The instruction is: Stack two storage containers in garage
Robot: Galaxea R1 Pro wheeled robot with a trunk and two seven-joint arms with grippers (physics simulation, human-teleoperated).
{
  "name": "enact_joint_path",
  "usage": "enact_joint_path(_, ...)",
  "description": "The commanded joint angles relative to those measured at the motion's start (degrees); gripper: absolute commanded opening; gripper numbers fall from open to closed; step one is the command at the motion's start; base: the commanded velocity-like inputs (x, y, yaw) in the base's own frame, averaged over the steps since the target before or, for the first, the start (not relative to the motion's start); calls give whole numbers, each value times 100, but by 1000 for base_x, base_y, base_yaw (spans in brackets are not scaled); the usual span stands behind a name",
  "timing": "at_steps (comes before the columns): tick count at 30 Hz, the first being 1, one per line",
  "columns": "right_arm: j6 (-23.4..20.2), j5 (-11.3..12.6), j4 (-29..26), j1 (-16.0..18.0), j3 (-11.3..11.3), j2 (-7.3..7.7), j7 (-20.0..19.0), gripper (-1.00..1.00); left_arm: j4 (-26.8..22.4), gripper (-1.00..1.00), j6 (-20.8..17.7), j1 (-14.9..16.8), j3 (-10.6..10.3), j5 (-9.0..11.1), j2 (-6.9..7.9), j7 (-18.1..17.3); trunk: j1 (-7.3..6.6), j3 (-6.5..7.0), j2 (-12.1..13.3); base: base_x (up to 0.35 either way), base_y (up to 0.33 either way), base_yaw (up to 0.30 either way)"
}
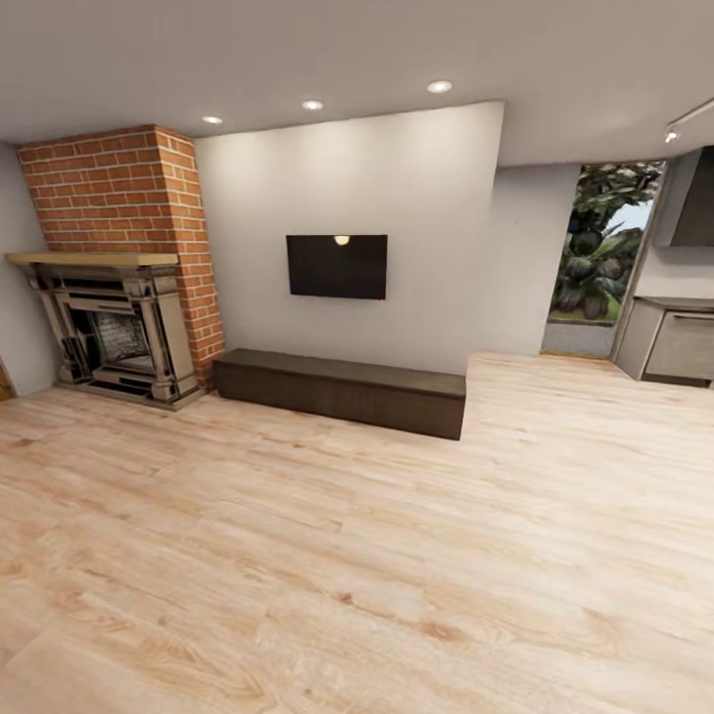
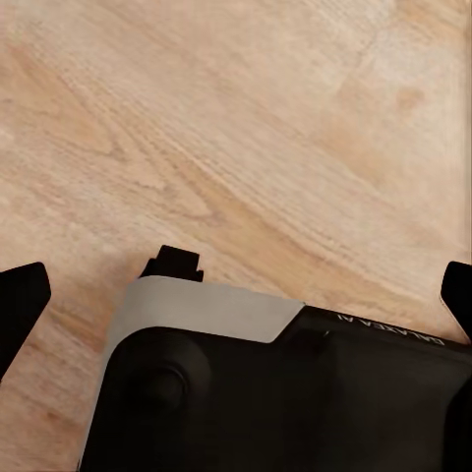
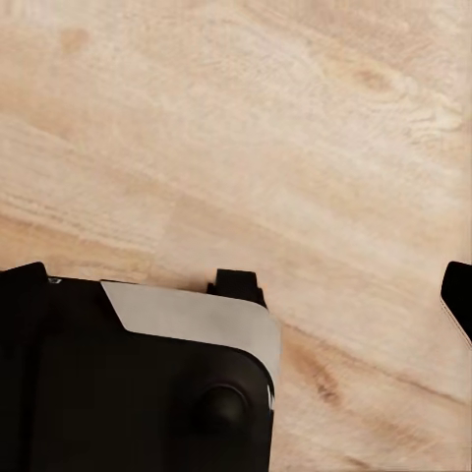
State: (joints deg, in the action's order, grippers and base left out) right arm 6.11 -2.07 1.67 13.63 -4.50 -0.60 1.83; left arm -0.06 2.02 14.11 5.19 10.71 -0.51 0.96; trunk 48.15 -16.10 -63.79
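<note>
End effector fingertips (image 2: 22, 295) edge-cropped

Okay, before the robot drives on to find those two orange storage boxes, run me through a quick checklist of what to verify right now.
1. In the living room: ok, brick fireplace, long dark cabinet and wood plank floor ahead.
2. Storage containers located: not ok, no orange box visible ahead.
3. Left tool empty: ok, fingertips wide apart over bare planks.
4. Right tool empty: ok, fingertips apart, nothing between.
5. Path ahead free: ok up to the cabinet.
6. Route to garage: cannot tell; an opening shows at far right.
</note>
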Motion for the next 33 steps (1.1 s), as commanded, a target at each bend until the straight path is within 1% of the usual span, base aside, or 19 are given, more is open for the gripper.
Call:
enact_joint_path(1, 28, -21, 18, 8, -42, -2, 19, 100, 5, 100, 18, 4, 44, 1, -2, 10, 3, -7, -4, 319, 0, 0)
enact_joint_path(33, 30, -21, 18, 8, -42, 3, 19, 100, 3, 100, 65, 4, 44, 1, -2, 10, 3, -7, -4, 319, 0, 0)
